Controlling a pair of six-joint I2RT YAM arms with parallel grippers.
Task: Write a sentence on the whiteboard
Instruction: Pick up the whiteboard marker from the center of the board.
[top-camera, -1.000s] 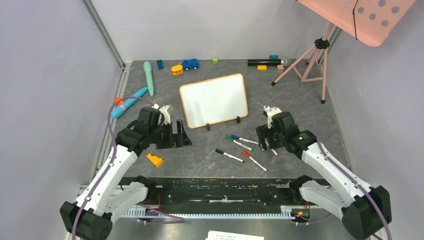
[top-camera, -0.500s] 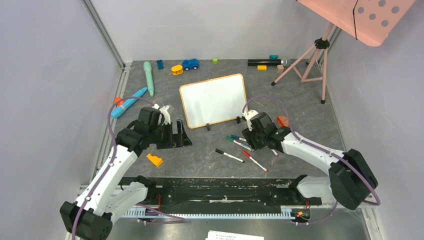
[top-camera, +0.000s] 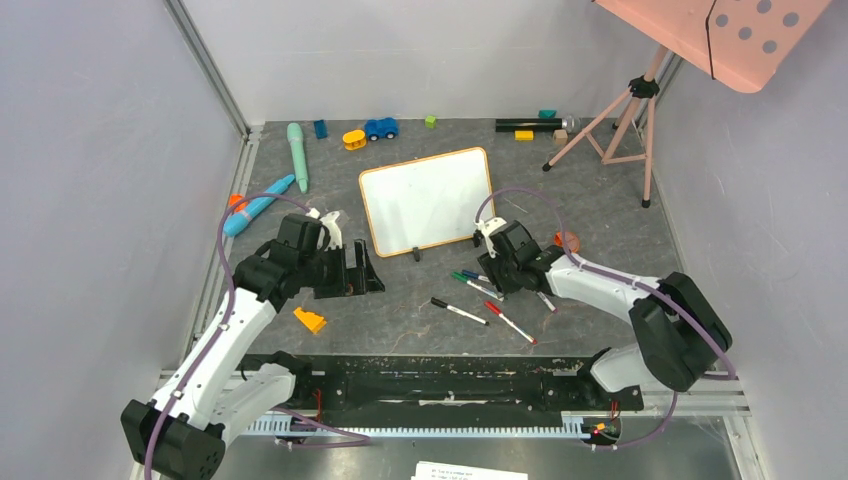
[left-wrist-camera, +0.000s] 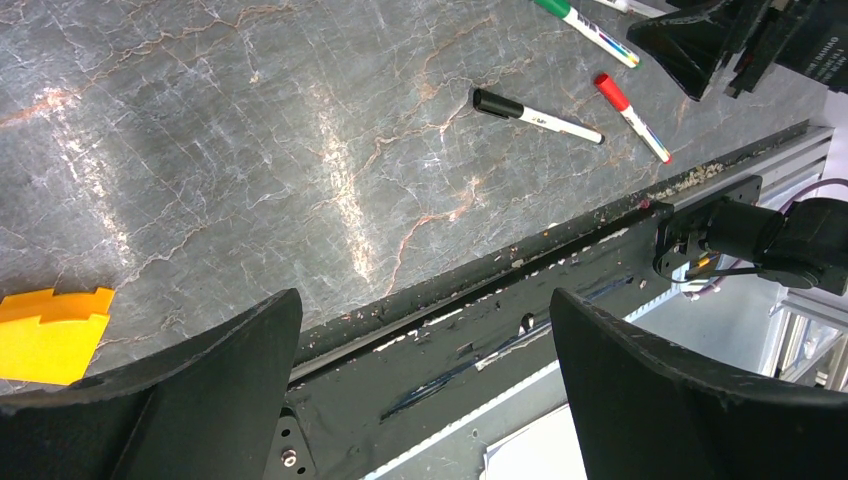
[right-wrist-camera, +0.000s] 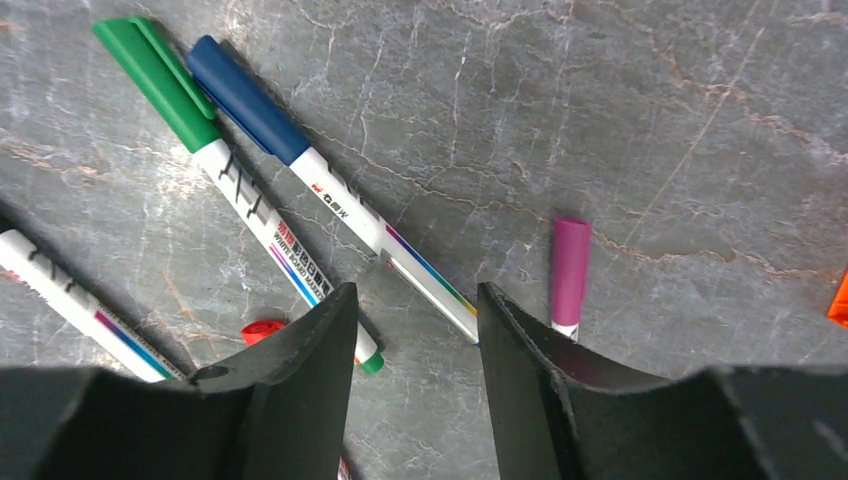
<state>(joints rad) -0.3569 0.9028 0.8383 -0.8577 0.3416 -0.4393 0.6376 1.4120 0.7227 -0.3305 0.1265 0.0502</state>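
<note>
The whiteboard (top-camera: 428, 200) lies in the middle of the table, its face blank; no sentence shows on it. Several markers lie in front of it: blue (right-wrist-camera: 320, 185), green (right-wrist-camera: 230, 180), purple (right-wrist-camera: 570, 272), red (top-camera: 510, 322) and black (top-camera: 458, 311). My right gripper (top-camera: 497, 272) is open and empty, low over the blue and green markers (right-wrist-camera: 413, 300). My left gripper (top-camera: 362, 272) is open and empty at the left, apart from the markers. In the left wrist view (left-wrist-camera: 425, 310) it hangs over the table's front edge.
A yellow block (top-camera: 309, 320) lies near my left gripper. Toys sit along the back: teal pens (top-camera: 297, 155), a blue car (top-camera: 380, 128), a yellow piece (top-camera: 354, 139), a black bar (top-camera: 528, 125). A pink tripod (top-camera: 630, 120) with a dotted panel stands at the back right. An orange piece (top-camera: 566, 241) lies right of the board.
My right arm has swung left and forward, bringing its gripper from right of the markers to just over the blue and green ones. The left arm has not moved.
</note>
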